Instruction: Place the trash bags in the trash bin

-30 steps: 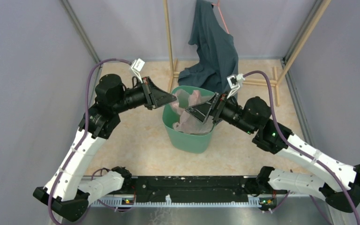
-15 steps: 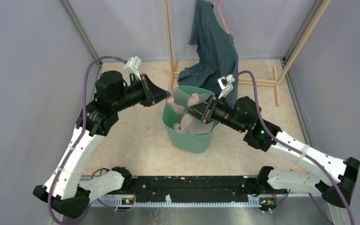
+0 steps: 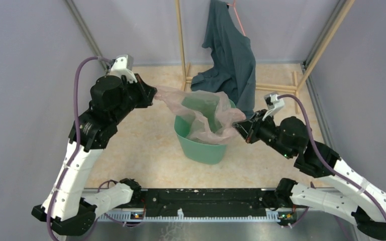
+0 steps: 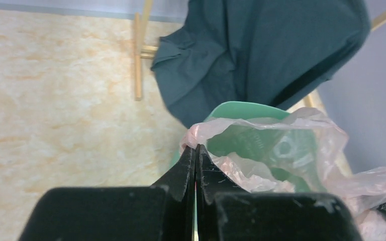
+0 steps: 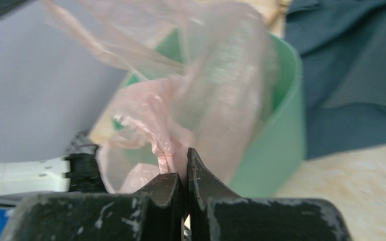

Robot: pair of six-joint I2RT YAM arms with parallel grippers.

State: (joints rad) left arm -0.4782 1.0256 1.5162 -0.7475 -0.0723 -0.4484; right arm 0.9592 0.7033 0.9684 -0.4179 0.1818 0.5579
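Top external view: our right pincer (image 3: pixel 238 128), the nearer one, is clamped on one edge of the trash bag (image 3: pixel 205 116), just off the right rim of the trash bin (image 3: pixel 201 148). From there the film stretches up-left across the bin's mouth, long axis running pincer to pincer, belly sagging inside. Farther off, our left pincer (image 3: pixel 150 95) pinches the opposite edge, out past the left rim. We judge both edges must draw down over the rim. Behind hangs a dark garment (image 3: pixel 231 55)
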